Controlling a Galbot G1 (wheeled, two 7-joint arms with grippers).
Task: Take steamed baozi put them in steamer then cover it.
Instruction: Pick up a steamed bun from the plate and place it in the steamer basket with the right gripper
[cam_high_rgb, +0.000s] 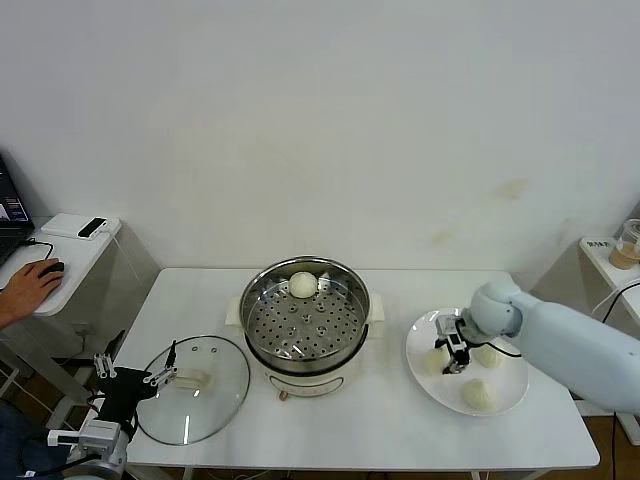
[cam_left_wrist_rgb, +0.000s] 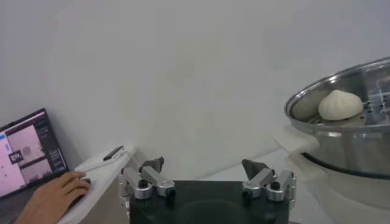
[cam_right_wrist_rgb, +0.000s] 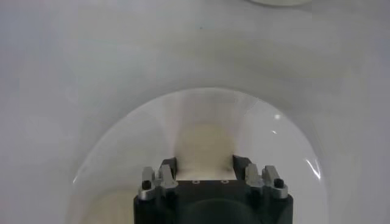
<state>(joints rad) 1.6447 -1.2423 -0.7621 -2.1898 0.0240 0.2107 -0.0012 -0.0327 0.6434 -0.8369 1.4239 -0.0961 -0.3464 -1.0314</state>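
Observation:
The steamer (cam_high_rgb: 305, 345) stands mid-table with one baozi (cam_high_rgb: 303, 284) on its perforated tray; both show in the left wrist view, pot (cam_left_wrist_rgb: 347, 152) and bun (cam_left_wrist_rgb: 340, 105). Three baozi lie on the white plate (cam_high_rgb: 425, 335) at the right. My right gripper (cam_high_rgb: 455, 352) is down on the plate, shut on the bun nearest the steamer (cam_high_rgb: 437, 360). In the right wrist view this bun (cam_right_wrist_rgb: 204, 143) fills the gap between the fingers of the gripper (cam_right_wrist_rgb: 205, 161). The glass cover (cam_high_rgb: 195, 388) lies flat left of the steamer. My left gripper (cam_high_rgb: 130, 380) is open and empty by the cover's left edge, also seen in its wrist view (cam_left_wrist_rgb: 203, 165).
A side table at the far left holds a laptop and a person's hand on a mouse (cam_high_rgb: 30, 285). A cup (cam_high_rgb: 630, 243) stands on a shelf at the far right. A wall rises behind the table.

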